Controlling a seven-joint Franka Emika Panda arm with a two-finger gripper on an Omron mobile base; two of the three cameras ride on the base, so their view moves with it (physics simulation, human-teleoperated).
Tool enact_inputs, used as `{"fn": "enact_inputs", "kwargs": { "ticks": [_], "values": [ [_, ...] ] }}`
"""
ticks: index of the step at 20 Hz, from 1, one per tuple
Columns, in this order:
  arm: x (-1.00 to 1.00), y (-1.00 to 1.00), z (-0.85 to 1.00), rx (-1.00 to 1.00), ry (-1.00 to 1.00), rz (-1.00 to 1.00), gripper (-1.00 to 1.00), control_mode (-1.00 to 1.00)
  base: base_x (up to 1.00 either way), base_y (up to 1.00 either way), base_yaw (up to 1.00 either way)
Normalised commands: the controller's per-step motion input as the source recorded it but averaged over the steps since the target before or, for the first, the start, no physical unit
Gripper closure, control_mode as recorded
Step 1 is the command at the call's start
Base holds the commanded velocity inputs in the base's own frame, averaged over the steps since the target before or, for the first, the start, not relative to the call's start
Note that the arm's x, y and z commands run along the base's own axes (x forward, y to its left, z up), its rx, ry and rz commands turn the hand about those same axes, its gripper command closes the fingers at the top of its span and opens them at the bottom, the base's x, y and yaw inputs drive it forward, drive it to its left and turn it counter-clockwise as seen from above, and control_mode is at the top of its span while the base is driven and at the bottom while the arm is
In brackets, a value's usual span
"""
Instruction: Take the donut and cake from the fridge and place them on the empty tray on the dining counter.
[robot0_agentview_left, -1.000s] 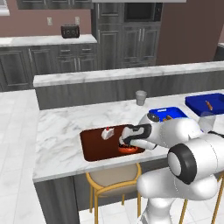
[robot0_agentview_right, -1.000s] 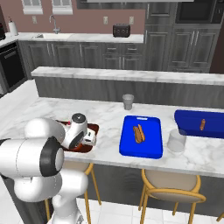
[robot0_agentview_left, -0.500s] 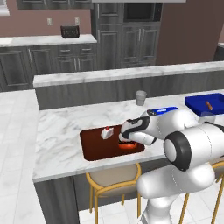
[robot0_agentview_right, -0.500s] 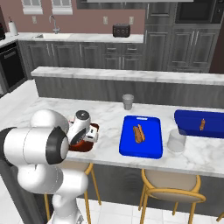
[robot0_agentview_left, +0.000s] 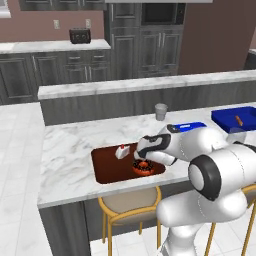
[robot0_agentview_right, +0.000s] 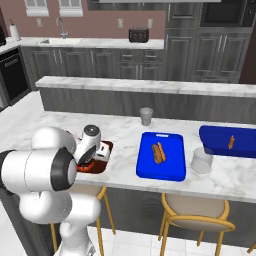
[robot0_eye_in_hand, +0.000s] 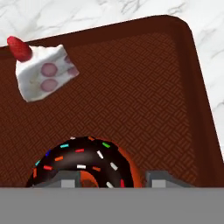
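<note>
On the dark reddish-brown rectangular tray (robot0_eye_in_hand: 175, 87), near its front edge, lies the chocolate-iced ring donut with coloured sprinkles (robot0_eye_in_hand: 83, 164), flat on the patterned floor. The two-finger gripper (robot0_eye_in_hand: 111, 179) hangs just above it, fingers standing on either side of the ring; whether they press it or stand free I cannot tell. Toward the tray's back edge sits the white cake wedge with a red strawberry (robot0_eye_in_hand: 41, 70), apart from the donut. That tray rests near the front edge of the white-grey marble dining counter (robot0_agentview_left: 70, 155).
</note>
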Motion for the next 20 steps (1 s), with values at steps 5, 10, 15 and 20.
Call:
{"fn": "enact_inputs", "kwargs": {
  "ticks": [5,10,15,20],
  "values": [
    [0.09,-0.06,0.29,0.06,0.0,-0.01,-1.0,-1.0,0.0,0.0,0.0],
    [-0.25,-0.19,0.76,0.13,0.0,-0.03,-1.0,-1.0,0.0,0.0,0.0],
    [-0.87,-0.16,0.98,0.02,0.15,-0.08,-1.0,-1.0,0.0,0.0,0.0],
    [-0.99,-0.02,1.0,0.0,0.29,-0.06,-1.0,-1.0,0.0,0.0,0.0]
  ]
}}
